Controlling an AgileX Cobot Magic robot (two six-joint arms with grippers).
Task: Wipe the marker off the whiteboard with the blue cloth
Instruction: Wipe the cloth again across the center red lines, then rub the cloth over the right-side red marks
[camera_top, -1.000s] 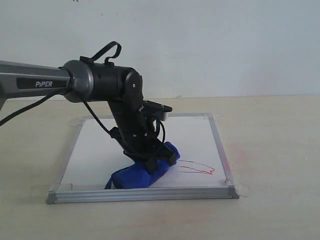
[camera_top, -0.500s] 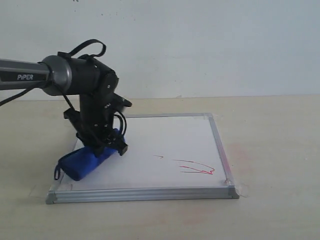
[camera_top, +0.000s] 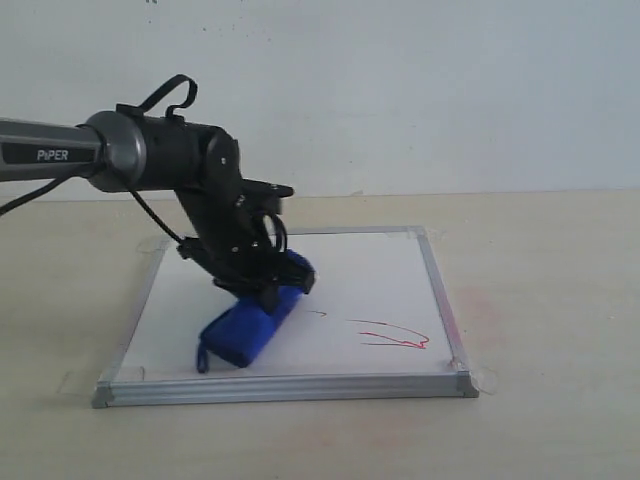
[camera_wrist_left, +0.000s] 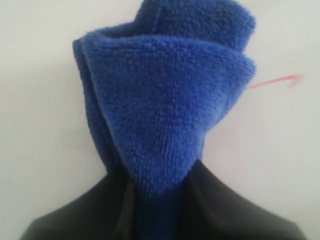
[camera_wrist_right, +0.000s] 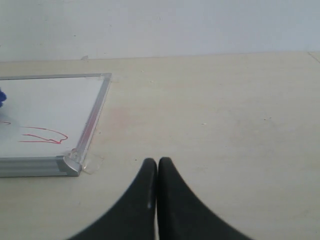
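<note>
Pinching plush blue cloth (camera_wrist_left: 165, 100) on smooth whiteboard (camera_top: 380, 265)

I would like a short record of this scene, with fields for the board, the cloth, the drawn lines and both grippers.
whiteboard: lies flat on the table
blue cloth: rolled, resting on the board, left of the lines in the exterior view
marker: thin red and dark lines near the board's front right corner, uncovered
left gripper: fingers shut on the blue cloth
right gripper: fingers together, empty, over the table beside the board
</note>
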